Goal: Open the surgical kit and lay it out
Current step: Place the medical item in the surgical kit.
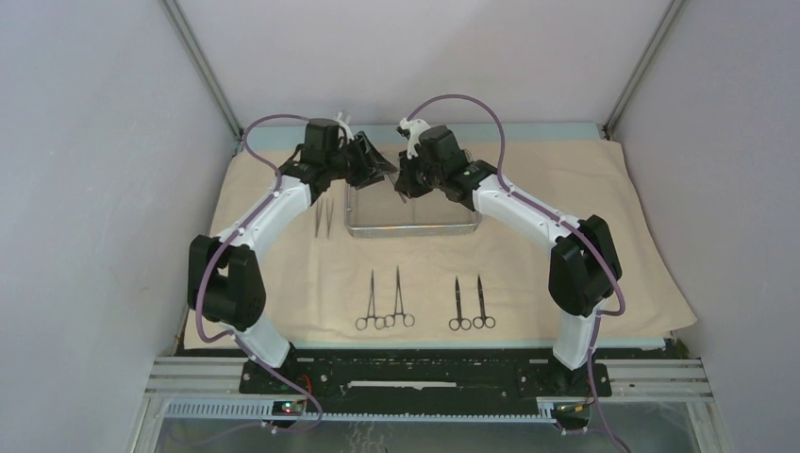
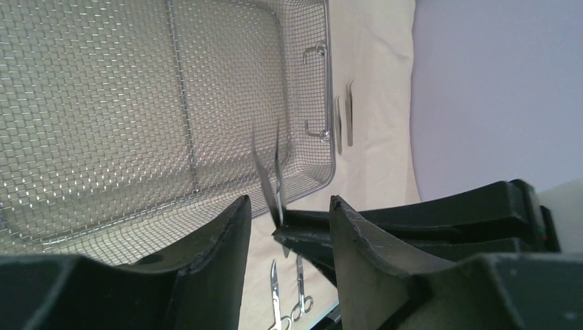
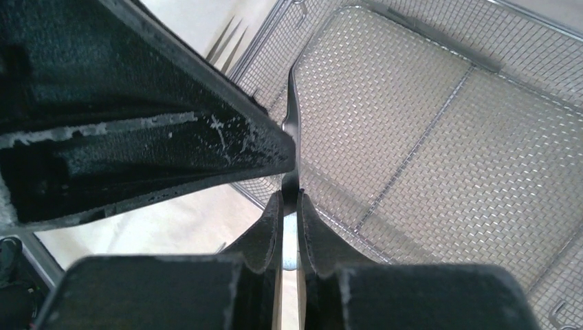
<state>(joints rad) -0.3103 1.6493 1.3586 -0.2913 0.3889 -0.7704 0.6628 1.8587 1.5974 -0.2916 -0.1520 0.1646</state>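
Handover under way: right gripper [image 3: 289, 199] clamped on slim tweezers [image 3: 291, 96], mesh tray [image 3: 440, 103] below; left gripper [image 2: 289, 205], jaws half-spread around them, must pinch before release

The beige cloth wrap [image 1: 283, 274] lies spread flat, and the shallow steel mesh tray [image 1: 412, 226] sits on it right under both tools. One slim tweezers [image 3: 291, 130] is pinched in the right tool [image 3: 290, 199], prongs pointing out over the tray, between the parted fingers of the left tool [image 2: 289, 201]. Two more tweezers [image 1: 324, 217] lie side by side just outside the tray on the left tool's side. Four ring-handled steel instruments lie in a left pair [image 1: 406, 320] and a right pair [image 1: 459, 323], well apart from both tools.
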